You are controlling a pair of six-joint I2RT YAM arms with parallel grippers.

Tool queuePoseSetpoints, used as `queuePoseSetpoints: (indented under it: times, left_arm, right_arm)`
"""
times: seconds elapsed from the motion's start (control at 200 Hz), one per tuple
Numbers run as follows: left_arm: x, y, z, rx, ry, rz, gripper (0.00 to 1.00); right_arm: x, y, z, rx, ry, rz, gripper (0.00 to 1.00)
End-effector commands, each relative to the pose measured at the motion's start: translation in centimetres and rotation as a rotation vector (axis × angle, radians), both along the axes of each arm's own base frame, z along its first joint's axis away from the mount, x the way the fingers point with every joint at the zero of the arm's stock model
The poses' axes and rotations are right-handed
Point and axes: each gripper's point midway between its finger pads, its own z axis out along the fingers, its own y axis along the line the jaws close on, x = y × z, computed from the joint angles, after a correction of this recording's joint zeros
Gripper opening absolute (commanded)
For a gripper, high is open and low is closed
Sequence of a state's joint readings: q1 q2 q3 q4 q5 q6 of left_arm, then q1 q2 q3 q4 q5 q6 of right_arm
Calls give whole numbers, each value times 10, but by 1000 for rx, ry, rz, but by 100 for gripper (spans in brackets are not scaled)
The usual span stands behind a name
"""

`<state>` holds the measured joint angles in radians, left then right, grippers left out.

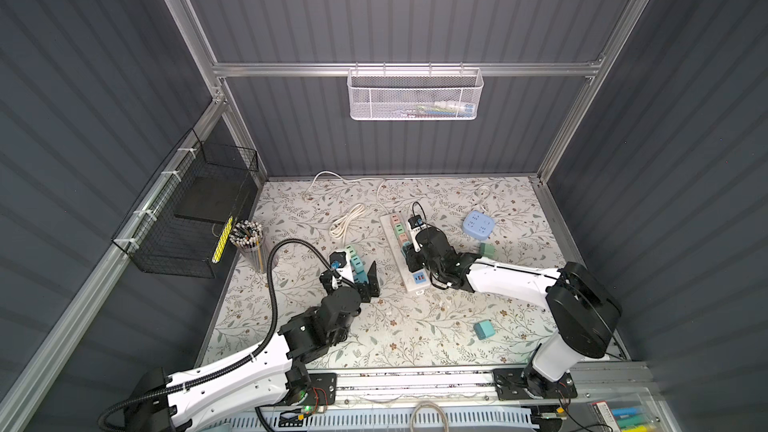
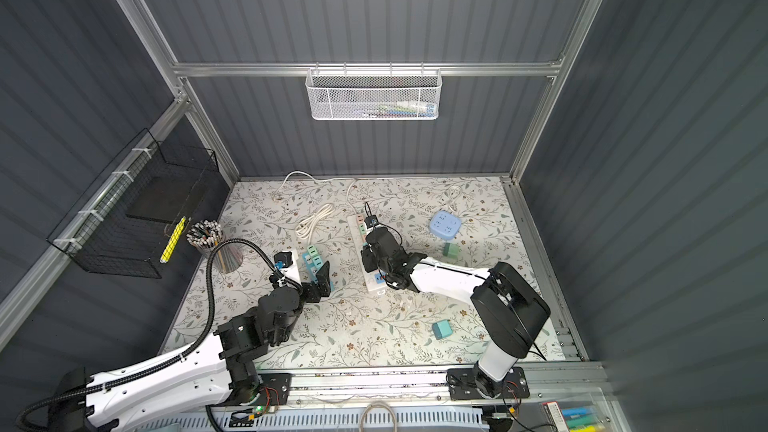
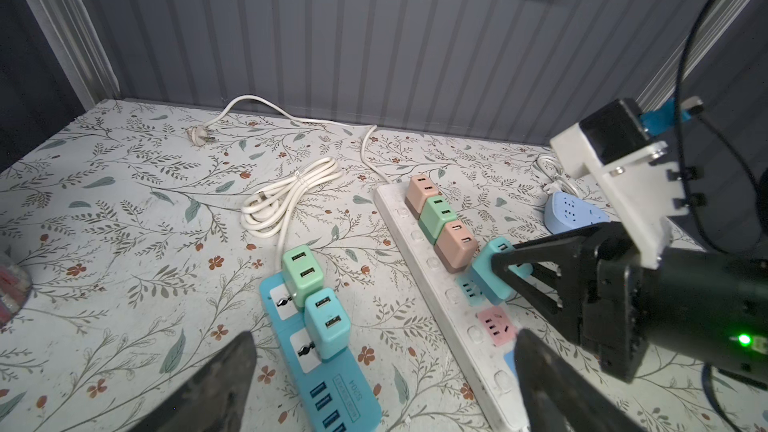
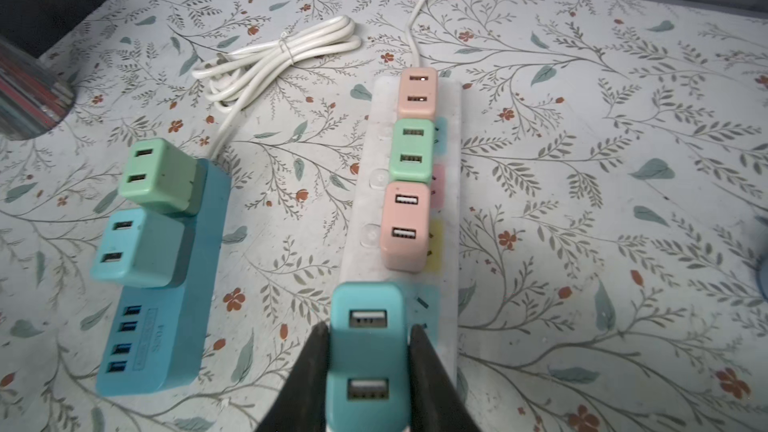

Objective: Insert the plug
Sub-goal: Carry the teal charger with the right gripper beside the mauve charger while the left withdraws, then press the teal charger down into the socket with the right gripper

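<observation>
Over the white power strip (image 4: 363, 218), my right gripper (image 4: 369, 328) is clamped on the teal plug (image 4: 368, 353), with one black finger pressed against each of its sides. The plug sits at the strip's teal socket (image 3: 467, 290), next in line after a pink plug (image 4: 417, 91), a green plug (image 4: 411, 149) and a second pink plug (image 4: 405, 222) that are already seated in a row. From my left wrist view the teal plug looks slightly tilted against the strip. I cannot tell whether its prongs are in the socket.

My left gripper (image 3: 384, 336) holds nothing. Its jaws are spread wide and hang well above the floral table (image 3: 124, 209), between the white strip and the blue power strip (image 3: 332, 392). That blue strip carries a mint plug (image 3: 301, 274) and a turquoise plug (image 3: 328, 322), side by side and touching. In both top views my two grippers are close together near the middle of the table.
</observation>
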<state>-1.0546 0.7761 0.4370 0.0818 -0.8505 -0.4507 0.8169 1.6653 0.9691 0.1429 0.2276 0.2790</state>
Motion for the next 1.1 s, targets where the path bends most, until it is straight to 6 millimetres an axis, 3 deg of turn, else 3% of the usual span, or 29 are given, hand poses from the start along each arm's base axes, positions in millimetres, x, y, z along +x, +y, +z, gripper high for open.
queuePoseSetpoints:
  times: [0.0,0.315,1.096]
  left_arm:
    - [1,8,8,-13,-12,31,97]
    - [1,7,10,-5,-19,27,97]
    - [0,6,9,-5,-15,18,97]
  right_arm:
    - [18,-2,13,6,-64,-83,21]
    - [21,-1,-13,-6,-37,-95,21]
    - [3,-11,-37,-13,37,-125,20]
